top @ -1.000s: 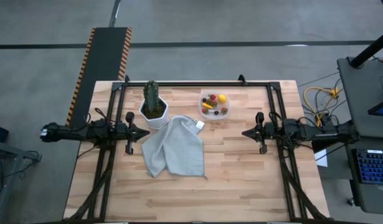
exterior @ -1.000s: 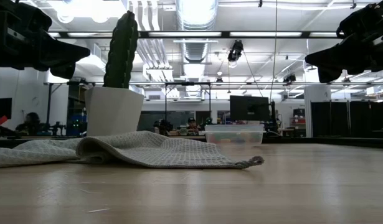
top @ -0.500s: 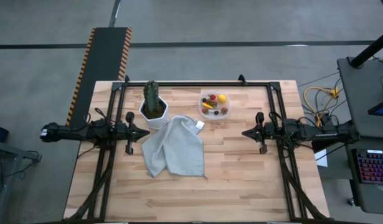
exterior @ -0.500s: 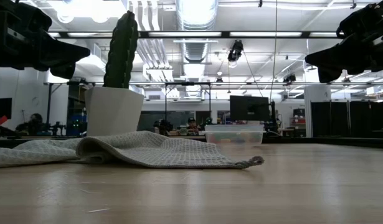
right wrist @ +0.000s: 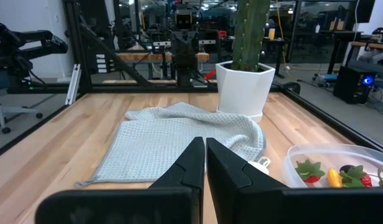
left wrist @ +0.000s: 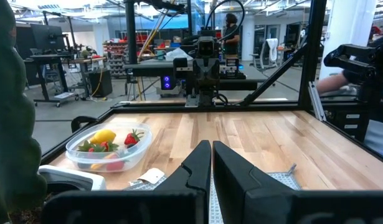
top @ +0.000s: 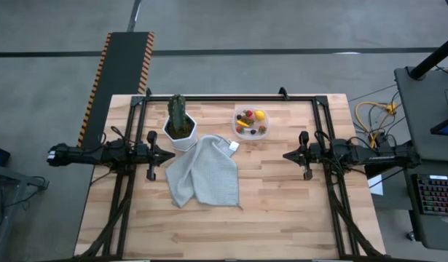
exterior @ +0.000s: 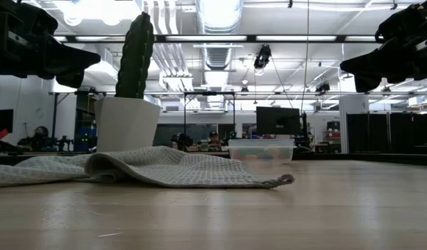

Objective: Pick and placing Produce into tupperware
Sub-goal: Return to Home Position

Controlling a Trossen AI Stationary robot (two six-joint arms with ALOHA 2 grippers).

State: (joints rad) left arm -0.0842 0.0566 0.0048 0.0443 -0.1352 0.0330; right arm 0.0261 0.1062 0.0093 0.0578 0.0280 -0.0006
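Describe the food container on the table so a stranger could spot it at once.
On the wooden table, find the white cactus pot near the back edge. Beside it, toward the right arm, past a corner of the grey cloth, sits the tupperware: the only clear tub, holding colourful toy fruit.

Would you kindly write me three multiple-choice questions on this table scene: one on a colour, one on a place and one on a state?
1. What colour is the cloth? A red; B yellow; C grey.
2. Where does the clear container stand? A on the wooden table beside the white pot; B on top of the cloth; C inside the pot.
3. How are the fingers of the left gripper and right gripper? A wide open; B shut, empty; C holding a berry.

Answers: 1 C, the high view shows pale grey fabric. 2 A, it sits on wood next to the pot. 3 B, each wrist view shows the fingers together with nothing between.
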